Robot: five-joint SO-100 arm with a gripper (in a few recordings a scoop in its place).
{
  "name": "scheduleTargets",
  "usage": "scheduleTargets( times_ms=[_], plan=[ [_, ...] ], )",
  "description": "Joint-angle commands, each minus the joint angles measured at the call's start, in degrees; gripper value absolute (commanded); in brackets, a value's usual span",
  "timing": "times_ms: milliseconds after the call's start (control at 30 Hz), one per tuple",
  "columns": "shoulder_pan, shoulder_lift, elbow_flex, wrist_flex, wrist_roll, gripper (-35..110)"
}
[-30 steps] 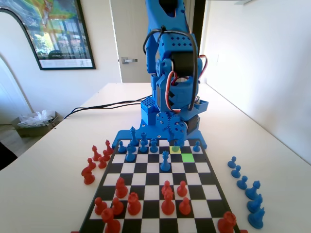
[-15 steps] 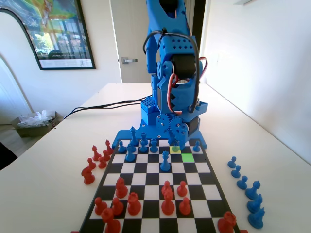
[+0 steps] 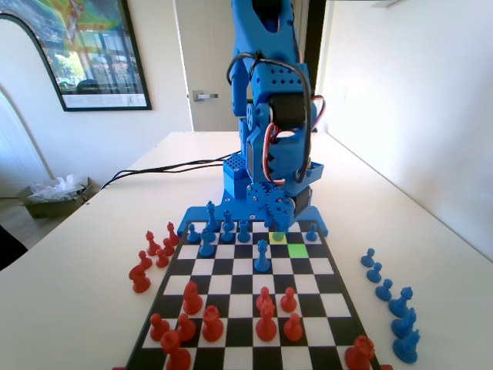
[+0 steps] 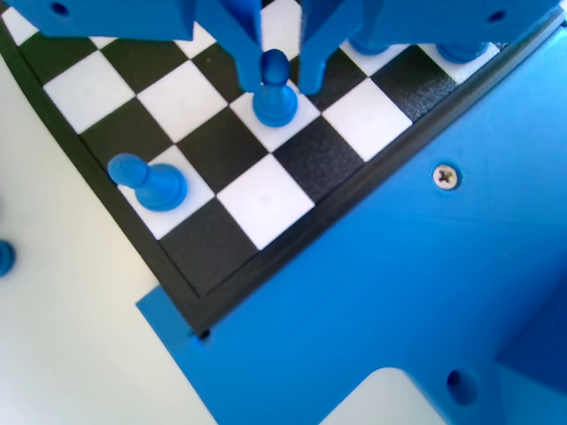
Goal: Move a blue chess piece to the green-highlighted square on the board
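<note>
The gripper (image 4: 282, 75) is closing around the blue chess piece (image 4: 275, 90). In the fixed view the gripper is partly hiding this pawn on the board (image 3: 231, 324).

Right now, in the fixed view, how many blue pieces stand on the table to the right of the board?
6 blue pieces, in a line off the board, far to near: three small ones, then three taller ones. None looks hidden.
</note>
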Motion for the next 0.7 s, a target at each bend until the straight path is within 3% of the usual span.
scheduleTargets(
  times_ms=[0, 267, 667],
  plan=[
    [-0.97, 0.88, 0.26, 0.09, -1.58, 1],
    [-0.97, 1.49, -0.62, 1.58, -1.58, 1],
    [0.18, 2.02, -18.19, 17.75, -0.26, 1]
  ],
)
